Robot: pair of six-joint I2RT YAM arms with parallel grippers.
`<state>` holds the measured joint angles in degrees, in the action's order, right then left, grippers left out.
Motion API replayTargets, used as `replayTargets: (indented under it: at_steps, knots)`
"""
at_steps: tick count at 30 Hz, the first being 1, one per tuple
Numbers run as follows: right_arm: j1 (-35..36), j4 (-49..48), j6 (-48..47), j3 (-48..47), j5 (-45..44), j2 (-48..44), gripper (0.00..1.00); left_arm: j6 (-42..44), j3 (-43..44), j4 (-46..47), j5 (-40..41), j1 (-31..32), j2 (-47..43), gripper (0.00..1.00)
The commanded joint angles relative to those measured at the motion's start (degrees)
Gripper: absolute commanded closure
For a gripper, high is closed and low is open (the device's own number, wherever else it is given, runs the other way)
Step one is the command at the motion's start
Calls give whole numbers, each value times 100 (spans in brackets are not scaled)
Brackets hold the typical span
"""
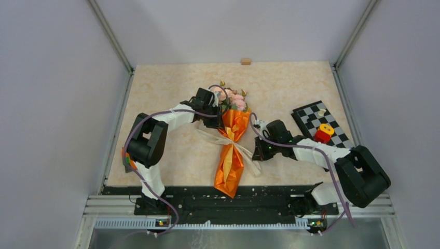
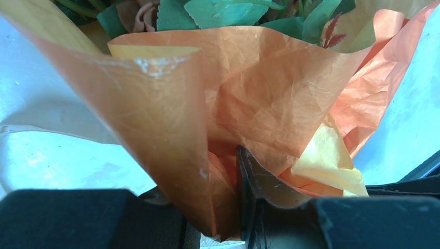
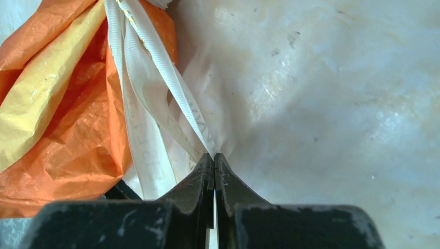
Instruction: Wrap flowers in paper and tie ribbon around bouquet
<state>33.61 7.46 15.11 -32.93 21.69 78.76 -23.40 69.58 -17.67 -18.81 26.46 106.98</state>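
bouquet [image 1: 232, 150] lies flat mid-table, blooms pointing away from the arm bases, cone tip toward them. flowers [image 1: 231, 97] stick out the top of the orange paper [image 2: 259, 93]. ribbon [image 3: 155, 67] is round the cone's waist, tails spread left and right on the table [image 1: 171, 155].

handling, my read:
- the whole thing is light, so it'll slide or roll on the smooth top under any sideways pull
- paper is thin, crinkly and glossy. it takes a crease, springs open, tears if dragged. take a doubled fold near the waist, not a single edge
- the cone likely crushes under a hard squeeze
- ribbon is flat and floppy, no stiffness, and slips through a loose pinch. grab it flat across the pads, near the tail end

right gripper [image 3: 214, 158]: fingers fully together and a ribbon strand runs straight into the tips. reads as pinching the right tail, just beside the cone.

left gripper [image 1: 220, 120]: at the cone's upper left, just below the blooms. wrist view shows one finger [image 2: 251, 179] against a paper fold that drops between the jaws. gap is narrow, can't tell if it's actually clamped.

further out: checkerboard [image 1: 311, 116] with a red-yellow object [image 1: 325, 133] on it, well apart on the right.

risk: cinching the tail against a weak left hold drags the bouquet.
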Motion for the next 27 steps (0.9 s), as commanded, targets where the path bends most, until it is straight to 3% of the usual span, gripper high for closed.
replayTargets:
  at_steps: [1, 11, 20, 21, 24, 27]
  knots:
    - [41, 539, 401, 141, -417, -415, 100, 127, 210, 88, 105, -87, 83, 69]
    - [-5, 1776, 1180, 264, -1824, -1032, 100, 100, 223, 80, 90, -106, 86, 69]
    - [-70, 1395, 1148, 183, -2138, -1378, 97, -36, 406, 177, -113, -108, 196, 63]
    - [-73, 1383, 1098, 131, -2142, -1404, 91, -41, 437, 165, -153, -107, 191, 61]
    - [-73, 1262, 851, -22, -2142, -1650, 56, -67, 417, 133, -129, -103, 15, 44]
    - [-73, 1191, 699, -198, -2218, -2022, 43, -85, 292, -12, 84, -104, -388, 34]
